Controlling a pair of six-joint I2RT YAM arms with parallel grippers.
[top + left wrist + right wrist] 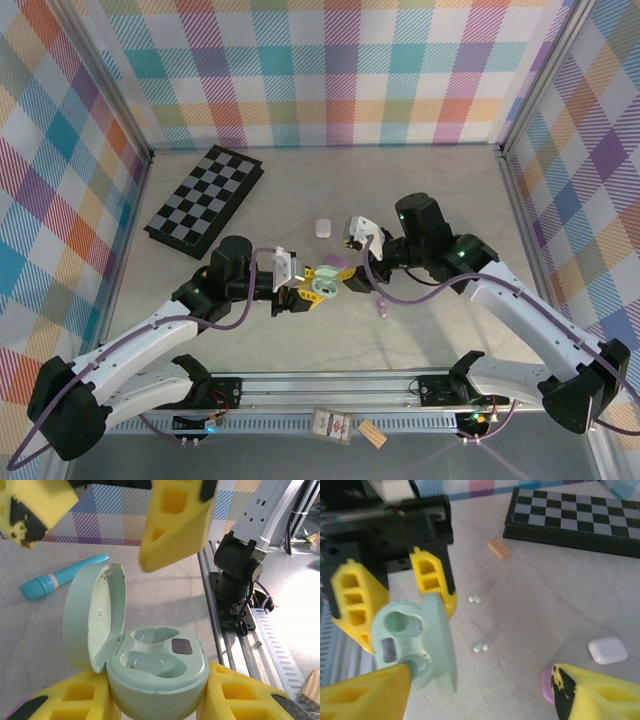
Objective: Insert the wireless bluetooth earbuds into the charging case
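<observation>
Left gripper [395, 605] pinches the pale green charging case [155, 665] (lid swung wide) while the right gripper [477, 692] hangs spread just beside it; small pale earbuds [480, 647] lie loose on the table [530, 595] nearby.

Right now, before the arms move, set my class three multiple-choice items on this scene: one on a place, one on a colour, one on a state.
1. The white case lies
A. on the chessboard
B. on the table
C. in a gripper

2. The held case is
A. red
B. black
C. pale green

3. Its lid is
A. open
B. shut
C. taken off

Key: 1 B, it rests alone on the bare tabletop; 2 C, the left gripper clamps a pale green one; 3 A, the lid stands up on its hinge.
</observation>
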